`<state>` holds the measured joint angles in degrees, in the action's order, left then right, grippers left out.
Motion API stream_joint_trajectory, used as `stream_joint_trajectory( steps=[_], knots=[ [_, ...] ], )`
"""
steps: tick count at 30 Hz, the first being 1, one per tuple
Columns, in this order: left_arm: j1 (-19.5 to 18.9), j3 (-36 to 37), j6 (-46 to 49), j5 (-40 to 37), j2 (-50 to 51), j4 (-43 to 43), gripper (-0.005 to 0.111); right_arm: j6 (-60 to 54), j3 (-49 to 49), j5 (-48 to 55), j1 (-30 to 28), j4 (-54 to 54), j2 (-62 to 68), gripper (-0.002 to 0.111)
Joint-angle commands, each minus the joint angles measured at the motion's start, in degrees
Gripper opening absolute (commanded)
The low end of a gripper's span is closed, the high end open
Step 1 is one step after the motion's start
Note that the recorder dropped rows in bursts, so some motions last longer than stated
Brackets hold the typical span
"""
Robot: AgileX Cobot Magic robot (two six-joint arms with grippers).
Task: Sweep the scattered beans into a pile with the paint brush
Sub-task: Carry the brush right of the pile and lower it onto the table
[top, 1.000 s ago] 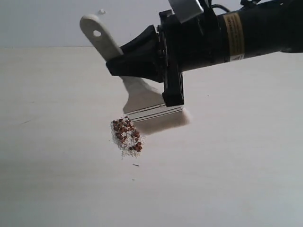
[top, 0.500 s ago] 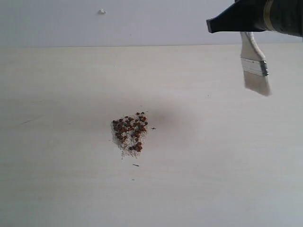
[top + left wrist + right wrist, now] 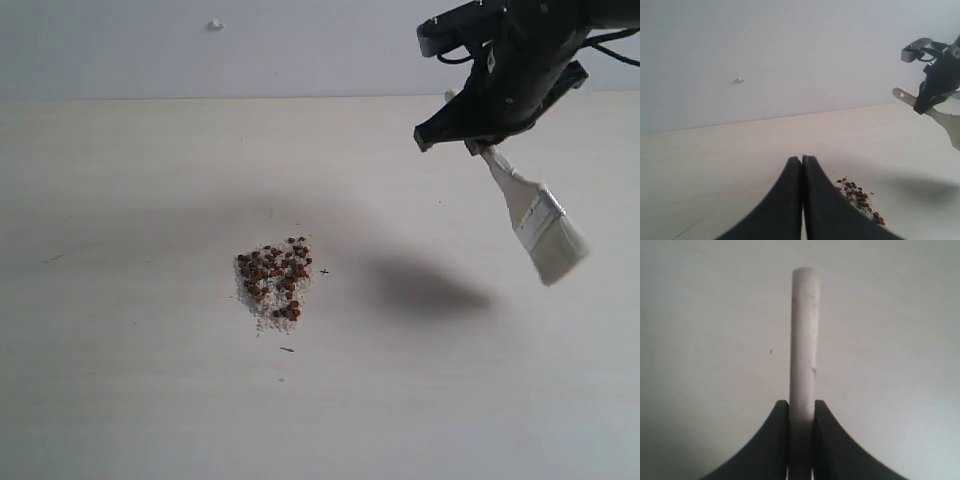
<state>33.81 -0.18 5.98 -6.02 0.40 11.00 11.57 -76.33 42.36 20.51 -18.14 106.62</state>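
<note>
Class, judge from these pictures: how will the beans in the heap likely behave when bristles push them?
The beans look small and round, so they would probably roll and scatter rather than slide. They seem tiny beside the paint brush, so likely light: a gentle push should move them.

Right gripper point(image 3: 478, 143) has moved the paint brush point(image 3: 535, 218) away from the pile point(image 3: 273, 280); it now hangs up right, more tilted than before, its shadow point(image 3: 425, 290) shifted right.

One wide flat white-handled, cream-bristled paint brush point(image 3: 540, 225), one compact pile point(image 3: 272, 282) of tiny reddish-brown beans point(image 3: 287, 267) too many to count, and a black left gripper point(image 3: 802, 160) and black right gripper point(image 3: 801, 407), two in all
</note>
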Motion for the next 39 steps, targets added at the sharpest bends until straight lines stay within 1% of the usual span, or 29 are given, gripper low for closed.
stream_joint_trajectory(
  steps=[1, 3, 7, 8, 12, 21, 24, 30, 39],
  knots=[
    [-0.1, 0.2, -0.3, 0.1, -0.4, -0.1, 0.0, 0.3, -7.5, 7.1, -0.3, 1.6, 2.5, 0.0],
    [-0.1, 0.2, -0.3, 0.1, -0.4, -0.1, 0.0, 4.2, -9.3, 8.7, -0.3, 1.7, 4.3, 0.0],
    [-0.1, 0.2, -0.3, 0.1, -0.4, -0.1, 0.0, 14.0, -9.3, 9.9, -0.3, 1.8, 8.8, 0.0],
    [-0.1, 0.2, -0.3, 0.1, -0.4, -0.1, 0.0, 14.7, -9.3, 10.8, -0.3, 3.3, 10.6, 0.0],
    [-0.1, 0.2, -0.3, 0.1, -0.4, -0.1, 0.0, 11.9, -9.3, 11.3, -0.2, 6.5, 13.3, 0.0],
    [-0.1, 0.2, -0.3, 0.1, -0.4, -0.1, 0.0, 12.1, -9.3, 10.6, -0.2, 8.2, 14.2, 0.0],
    [-0.1, 0.2, -0.3, 0.1, -0.4, -0.1, 0.0, 12.2, -9.3, 8.8, -0.2, 7.7, 14.2, 0.0],
    [-0.1, 0.2, -0.3, 0.1, -0.4, -0.1, 0.0, 16.0, -9.3, 5.3, -0.2, 5.1, 14.2, 0.0],
    [-0.1, 0.2, -0.3, 0.1, -0.4, -0.1, 0.0, 16.3, -9.3, 4.8, -0.2, 5.1, 17.4, 0.0]
  ],
)
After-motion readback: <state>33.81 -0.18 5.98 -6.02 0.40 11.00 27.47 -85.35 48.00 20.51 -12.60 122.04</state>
